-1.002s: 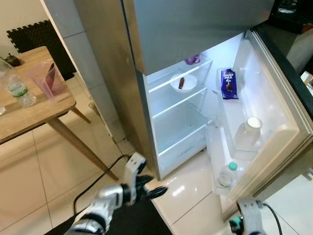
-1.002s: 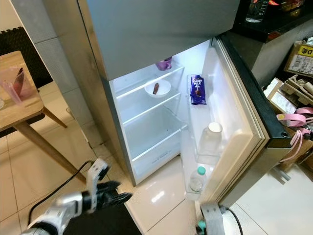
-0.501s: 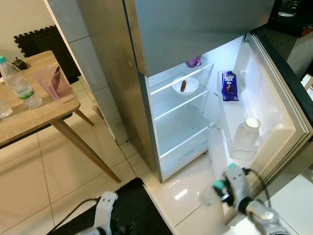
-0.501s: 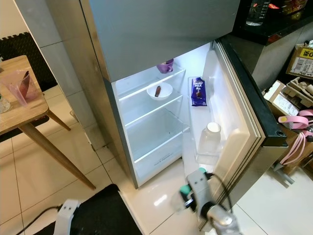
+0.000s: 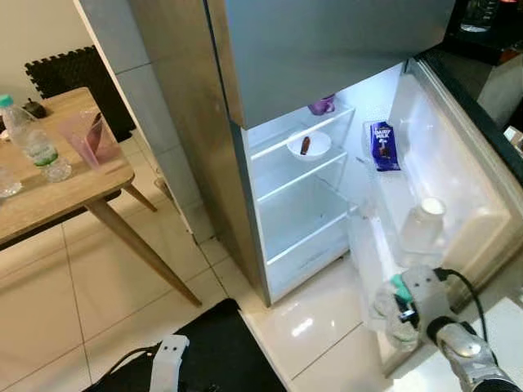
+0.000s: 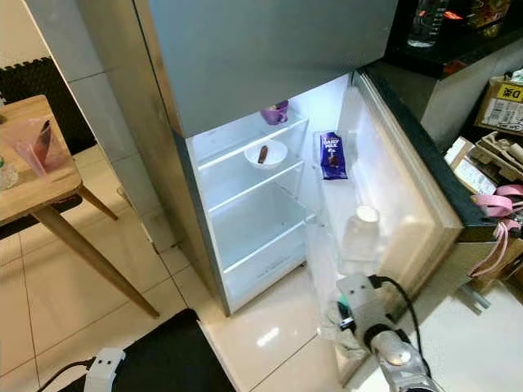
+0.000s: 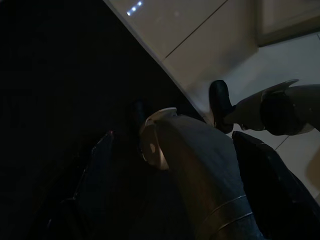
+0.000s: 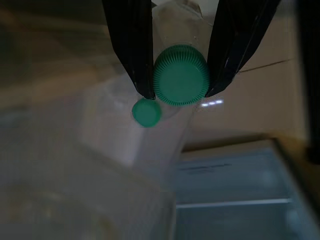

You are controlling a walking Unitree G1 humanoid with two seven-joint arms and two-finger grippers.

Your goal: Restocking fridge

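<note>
Right gripper [image 8: 177, 92] clamped on a green-capped bottle [image 8: 180, 75] at the fridge door's lower shelf [image 5: 368, 261], left gripper's state unclear

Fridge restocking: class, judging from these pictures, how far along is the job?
Done: one green-capped bottle already stands in the door's bottom rack. In hand: the right claw grips a second bottle by its cap, at that rack. Left: the water bottle on the wooden table.
</note>
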